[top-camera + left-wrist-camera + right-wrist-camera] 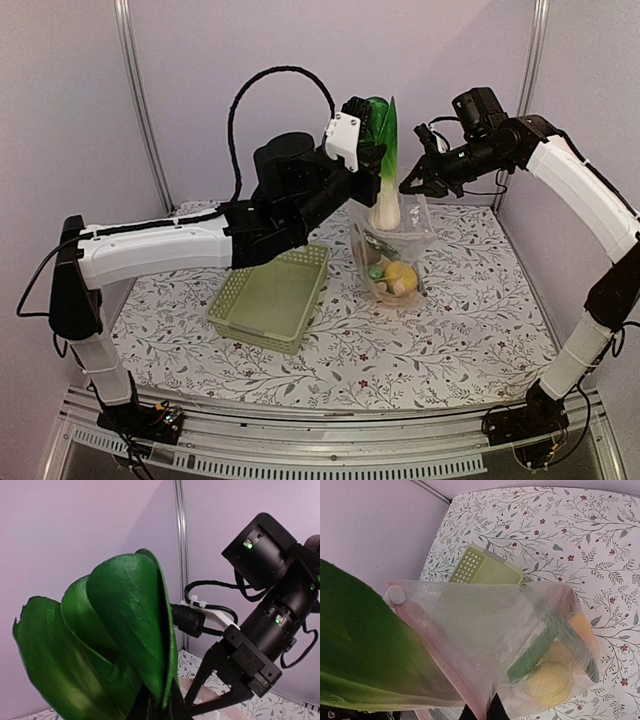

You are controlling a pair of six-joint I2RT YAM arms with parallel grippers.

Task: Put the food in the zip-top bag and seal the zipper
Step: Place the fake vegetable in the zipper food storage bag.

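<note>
My left gripper (366, 140) is shut on the bok choy (386, 160), held upright by its green leaves (110, 640). The white stem points down into the mouth of the zip-top bag (396, 245). My right gripper (415, 185) is shut on the bag's upper edge and holds the mouth up. Its dark fingertips (492, 711) pinch the plastic beside the pinkish zipper (440, 650). Inside the clear bag (490, 625) lie a yellow fruit (550, 682), a long green cucumber (535, 652) and an orange fruit (580, 627). The bok choy (360, 660) fills the left of the right wrist view.
A pale green lattice basket (270, 295) sits just left of the bag with nothing in it. The floral table cover (450, 340) spreads around both. Purple walls with metal posts (140, 100) close in the back. The right arm's wrist (270, 625) hangs close to the leaves.
</note>
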